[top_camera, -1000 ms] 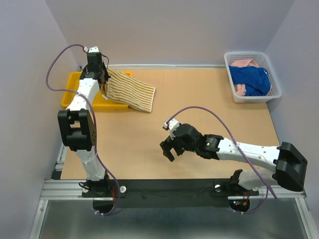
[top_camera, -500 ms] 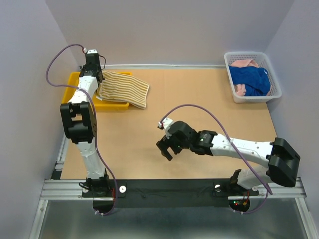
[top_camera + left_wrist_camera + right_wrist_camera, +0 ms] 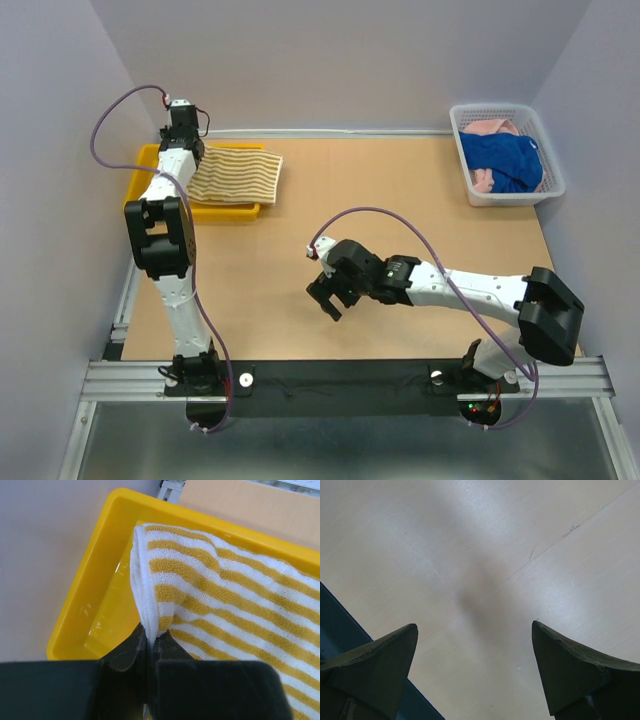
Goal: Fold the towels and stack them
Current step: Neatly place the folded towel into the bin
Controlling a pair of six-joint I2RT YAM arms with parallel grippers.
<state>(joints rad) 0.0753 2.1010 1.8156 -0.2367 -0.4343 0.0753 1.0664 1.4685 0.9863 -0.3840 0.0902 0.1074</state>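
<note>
Left hand (image 3: 150,639) is clamped tight on the folded corner of the striped towel (image 3: 235,177) at the far left of the worktop (image 3: 400,200). The towel lies folded across the yellow tray (image 3: 133,190), w/ its right edge reaching past the tray's right rim. In the wrist view the pinched corner stands up off the tray floor, layers together. Right hand (image 3: 325,298) hovers over bare worktop near the middle, fingers wide apart, holding nothing, well apart from the towel. Blue towel (image 3: 505,160) and pink towel (image 3: 488,127) sit bunched in the white basket (image 3: 555,170) at far right, not yet folded. Step in hand is prob. setting the striped towel down in the tray as the base of the stack. To do it well: bring the pinched corner low towards the tray's left wall before letting go, so the layers don't spring open. Square the long edges w/ the tray walls; the overhang on the right suggests it wants drawing further left. Open the fingers, then lift straight up, no sideways drag, since terry likely clings and could pull the top layer off. Main risk: the right edge catching on the rim and skewing the fold.
</note>
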